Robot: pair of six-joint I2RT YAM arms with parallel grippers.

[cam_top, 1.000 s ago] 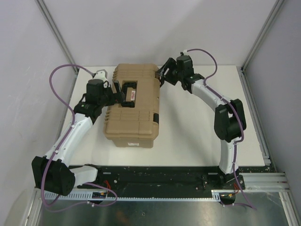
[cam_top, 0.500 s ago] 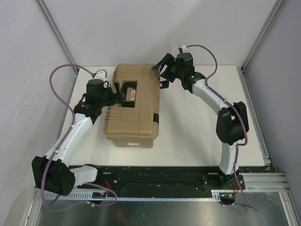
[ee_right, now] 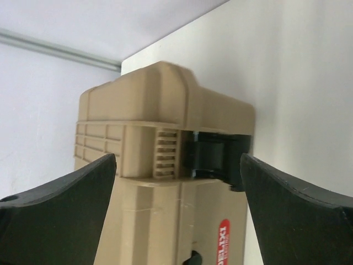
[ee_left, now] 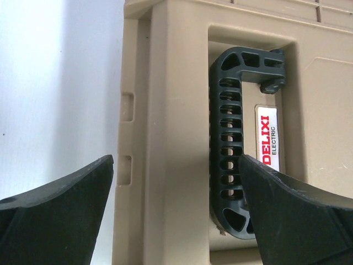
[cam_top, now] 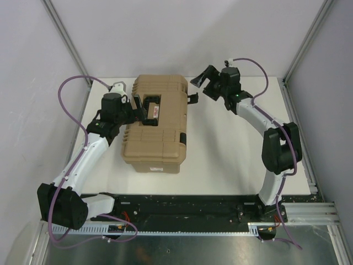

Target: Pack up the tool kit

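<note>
Black left fingers [ee_left: 60, 210] spread wide and gripping nothing, straddling the left rim of the lid of the tan toolbox [cam_top: 156, 124] and the dark ribbed carry handle [ee_left: 229, 143], itself lying flat in its recess. One fingertip over the handle's near end, touching or just clear impossible to tell. Just beside the handle, on the recess floor, a white-and-red DELIXI label [ee_left: 268, 138]. Black right fingers [ee_right: 55, 204] likewise spread wide and empty, apart from the toolbox, off its far right corner and turned back toward it, framing a black latch [ee_right: 212, 157] on that side. Seen from above, latch jutting out sideways from the toolbox's right side near the far end, between the box and the right fingers. Toolbox with lid down, long axis running away from the arm bases, resting on the white bench [cam_top: 231, 149] left of centre, between the two arms. Around the bench, pale walls [cam_top: 165, 33] on three sides, a slanting metal frame post [cam_top: 306, 41] at the right rear corner, and a black base rail [cam_top: 187, 207] along the near edge under both arms.
</note>
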